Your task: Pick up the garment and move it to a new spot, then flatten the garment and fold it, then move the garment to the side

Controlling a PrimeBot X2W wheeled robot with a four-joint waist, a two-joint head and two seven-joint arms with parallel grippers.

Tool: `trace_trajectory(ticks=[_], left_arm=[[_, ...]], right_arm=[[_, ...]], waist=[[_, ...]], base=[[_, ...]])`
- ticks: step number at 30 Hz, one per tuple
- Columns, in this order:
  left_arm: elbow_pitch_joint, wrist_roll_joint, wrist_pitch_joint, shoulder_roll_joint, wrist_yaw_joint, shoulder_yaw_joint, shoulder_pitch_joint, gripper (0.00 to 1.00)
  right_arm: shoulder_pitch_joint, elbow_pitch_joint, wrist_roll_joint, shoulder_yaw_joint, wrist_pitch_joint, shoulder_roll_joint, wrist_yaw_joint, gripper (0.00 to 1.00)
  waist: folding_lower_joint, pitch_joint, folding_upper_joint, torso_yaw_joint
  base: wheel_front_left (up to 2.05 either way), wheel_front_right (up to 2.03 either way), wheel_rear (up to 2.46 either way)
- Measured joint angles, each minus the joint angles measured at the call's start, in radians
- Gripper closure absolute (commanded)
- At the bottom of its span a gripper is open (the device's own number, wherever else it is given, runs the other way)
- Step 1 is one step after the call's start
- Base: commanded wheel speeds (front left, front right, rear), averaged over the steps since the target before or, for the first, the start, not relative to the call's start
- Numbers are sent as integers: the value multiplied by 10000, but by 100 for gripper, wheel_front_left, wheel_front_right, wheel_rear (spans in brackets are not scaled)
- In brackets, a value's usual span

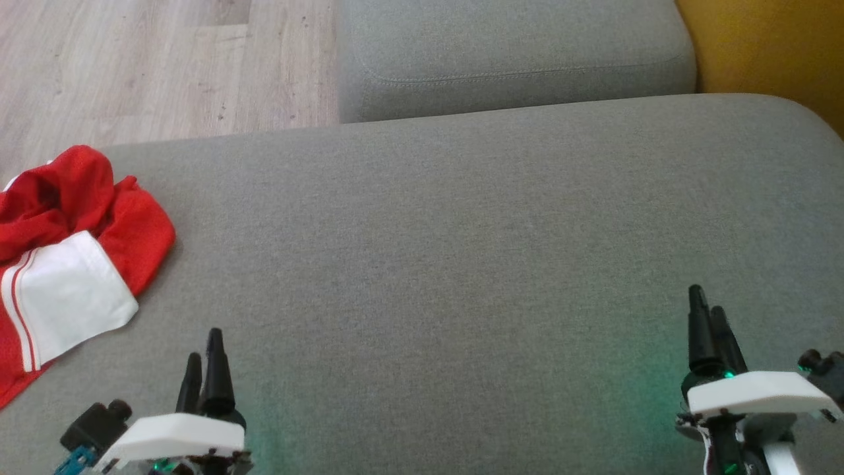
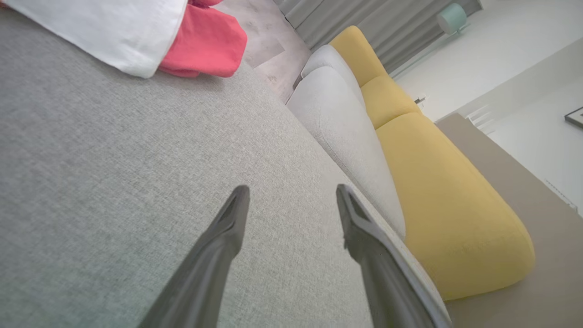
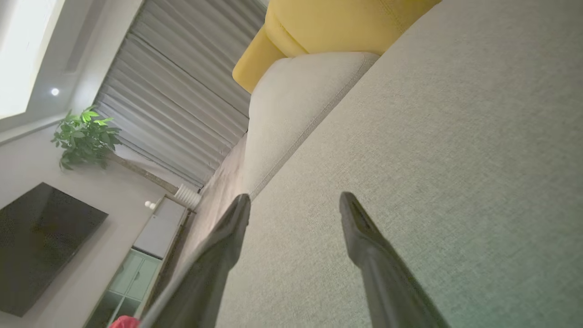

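At the far left edge of the grey cushion, the red and white garment is seen lying crumpled. The left end effector is held over the cushion's near left part, near the garment but apart from it, fingers spread open and empty. The right end effector is held over the cushion's near right part, likewise open with nothing gripped. A yellow seat is seen beyond the cushion's far right corner.

Matt woven-cloth cushion, mesh-cloth garment
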Motion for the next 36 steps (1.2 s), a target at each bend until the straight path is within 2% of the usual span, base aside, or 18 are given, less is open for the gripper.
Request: trace_trajectory(ticks=[36], left_arm=[[874, 4456, -1005, 596, 545, -959, -87, 0]], right_arm=[[-51, 280, -5127, 773, -1001, -174, 0, 0]], waist=[[0, -168, 0, -7]], base=[[0, 0, 0]])
